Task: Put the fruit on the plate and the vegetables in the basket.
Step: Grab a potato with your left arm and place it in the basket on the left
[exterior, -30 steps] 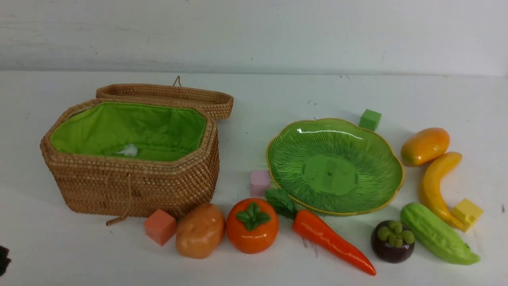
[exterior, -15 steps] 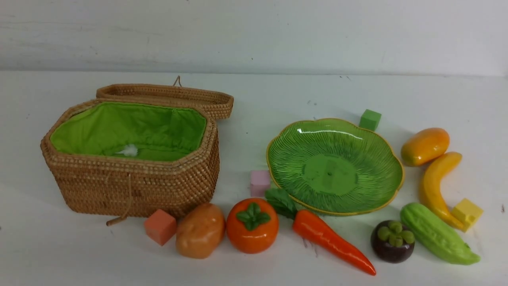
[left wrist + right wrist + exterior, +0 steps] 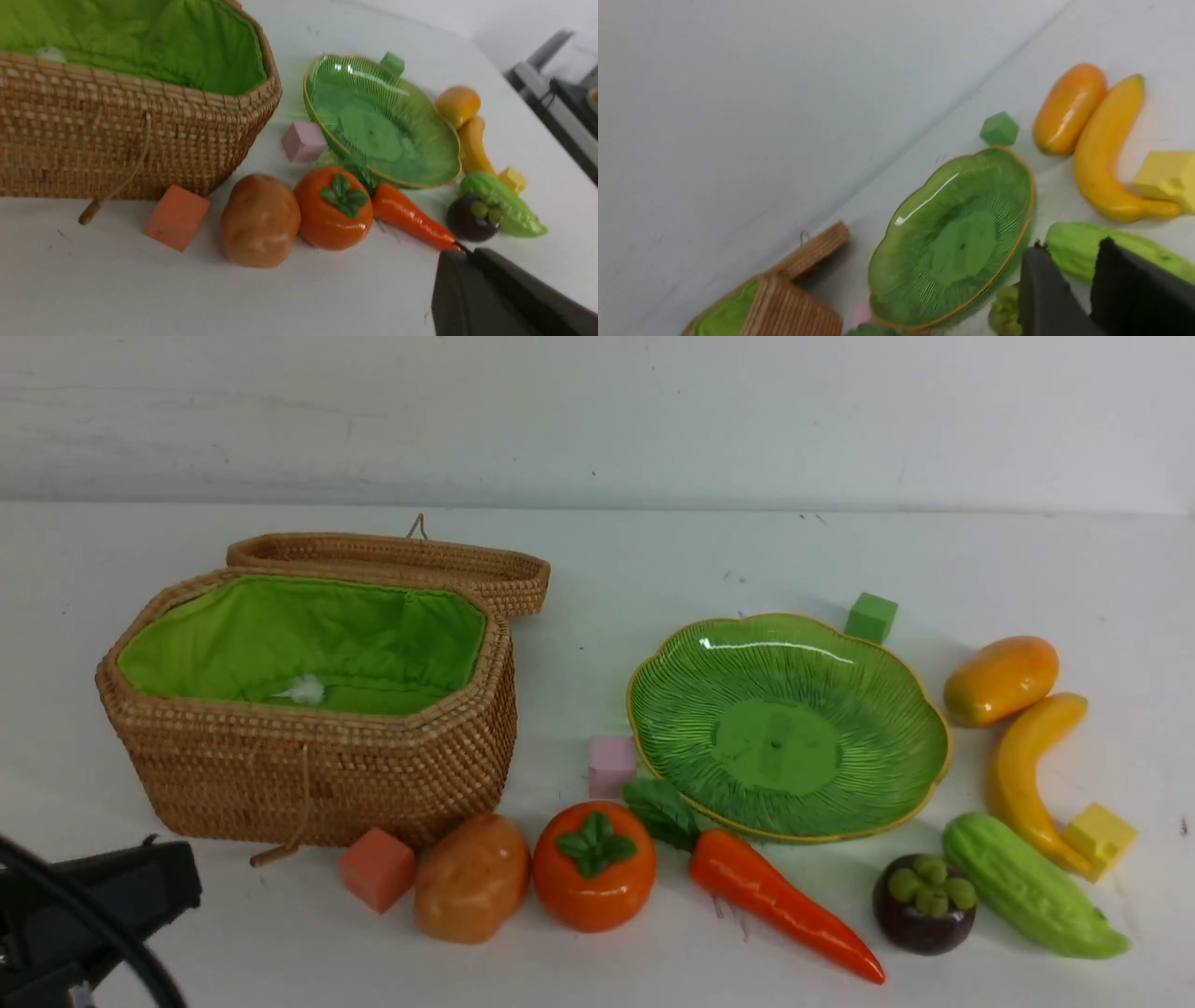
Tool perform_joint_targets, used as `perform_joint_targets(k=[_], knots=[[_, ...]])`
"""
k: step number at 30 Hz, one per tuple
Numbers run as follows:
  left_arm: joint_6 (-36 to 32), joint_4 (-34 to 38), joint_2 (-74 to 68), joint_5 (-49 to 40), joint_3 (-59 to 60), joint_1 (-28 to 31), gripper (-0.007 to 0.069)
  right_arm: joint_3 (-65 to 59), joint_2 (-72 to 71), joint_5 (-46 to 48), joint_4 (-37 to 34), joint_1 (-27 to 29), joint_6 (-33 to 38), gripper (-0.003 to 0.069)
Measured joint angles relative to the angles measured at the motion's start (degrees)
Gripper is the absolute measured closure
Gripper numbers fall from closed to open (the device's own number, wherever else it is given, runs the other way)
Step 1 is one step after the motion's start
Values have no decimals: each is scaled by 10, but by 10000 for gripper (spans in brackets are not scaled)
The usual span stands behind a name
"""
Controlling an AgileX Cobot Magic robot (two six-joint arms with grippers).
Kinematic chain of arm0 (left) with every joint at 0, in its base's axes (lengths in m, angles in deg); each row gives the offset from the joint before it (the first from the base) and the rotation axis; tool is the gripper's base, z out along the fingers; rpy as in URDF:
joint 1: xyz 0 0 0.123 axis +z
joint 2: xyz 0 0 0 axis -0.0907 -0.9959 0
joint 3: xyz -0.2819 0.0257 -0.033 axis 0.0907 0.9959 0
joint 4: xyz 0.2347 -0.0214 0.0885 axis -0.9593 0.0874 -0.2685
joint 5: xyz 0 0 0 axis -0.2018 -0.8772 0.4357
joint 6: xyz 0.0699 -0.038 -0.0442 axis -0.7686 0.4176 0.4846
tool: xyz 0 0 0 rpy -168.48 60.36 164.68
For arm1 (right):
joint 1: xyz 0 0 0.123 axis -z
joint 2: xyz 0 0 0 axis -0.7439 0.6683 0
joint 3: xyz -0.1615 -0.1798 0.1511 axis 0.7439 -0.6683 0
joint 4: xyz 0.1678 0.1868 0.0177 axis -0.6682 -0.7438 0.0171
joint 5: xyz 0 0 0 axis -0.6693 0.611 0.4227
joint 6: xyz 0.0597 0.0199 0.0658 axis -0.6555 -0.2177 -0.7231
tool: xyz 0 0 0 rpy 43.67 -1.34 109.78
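The open basket (image 3: 308, 775) stands at the left and the empty plate (image 3: 789, 728) right of centre. Along the front lie a potato (image 3: 471, 877), persimmon (image 3: 594, 866), carrot (image 3: 775, 901), mangosteen (image 3: 924, 903) and gourd (image 3: 1027, 887). The banana (image 3: 1018, 775) and mango (image 3: 999, 679) are right of the plate. My left gripper (image 3: 191, 877) hovers at the front left corner, short of the basket; its jaws (image 3: 469, 252) are shut and empty. My right gripper (image 3: 1071, 245), seen only in its wrist view, hangs part open short of the gourd (image 3: 1069, 247) and mangosteen, holding nothing.
Foam cubes lie among the toys: salmon (image 3: 376, 868) by the basket, pink (image 3: 611, 765) at the plate's left rim, green (image 3: 870, 616) behind the plate, yellow (image 3: 1100, 835) at the banana's tip. The wicker lid (image 3: 392, 560) lies behind the basket. A wall closes the table's far side.
My left arm has come into the front view at the bottom left corner. The toys, plate and basket have not moved.
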Motion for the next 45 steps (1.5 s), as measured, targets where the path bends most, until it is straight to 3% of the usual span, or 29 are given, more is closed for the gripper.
perform_joint_targets(k=[1, 4, 5, 6, 12, 18, 25, 32, 35, 36, 37, 38, 39, 42, 43, 45], knots=[[-3, -1, -5, -6, -4, 0, 638, 25, 13, 17, 0, -7, 11, 539], [-18, -4, -50, -51, -37, 0, 638, 178, 104, 185, 1, -46, 107, 616], [-20, -5, -54, -53, -41, 0, 638, 187, 110, 195, 1, -48, 115, 623], [-28, -11, -69, -65, -56, -4, 638, 265, 159, 276, 1, -62, 140, 641], [-11, -76, -121, -117, -126, -90, 638, 439, 264, 451, 3, -82, 190, 647], [69, -174, -203, -170, -193, -176, 638, 505, 277, 482, 2, -136, 217, 645], [157, -269, -347, -178, -241, -273, 638, 512, 276, 496, 2, -145, 225, 636], [221, -357, -454, -152, -286, -298, 612, 512, 276, 505, 2, -145, 239, 629], [225, -379, -511, -107, -291, -296, 454, 512, 276, 505, 2, -145, 242, 622], [225, -380, -511, -105, -291, -295, 454, 512, 276, 505, 2, -145, 242, 622], [225, -383, -533, -90, -292, -294, 361, 512, 276, 506, 2, -145, 247, 620], [225, -384, -536, -86, -292, -294, 349, 512, 276, 506, 2, -145, 249, 620], [230, -397, -559, -69, -292, -293, 240, 512, 276, 506, 2, -145, 252, 617], [254, -429, -593, -39, -292, -293, 79, 512, 276, 507, 2, -145, 255, 615], [254, -431, -593, -38, -292, -293, 79, 512, 276, 507, 2, -145, 255, 615], [289, -466, -618, -22, -292, -293, -11, 512, 276, 507, 2, -145, 257, 612]])
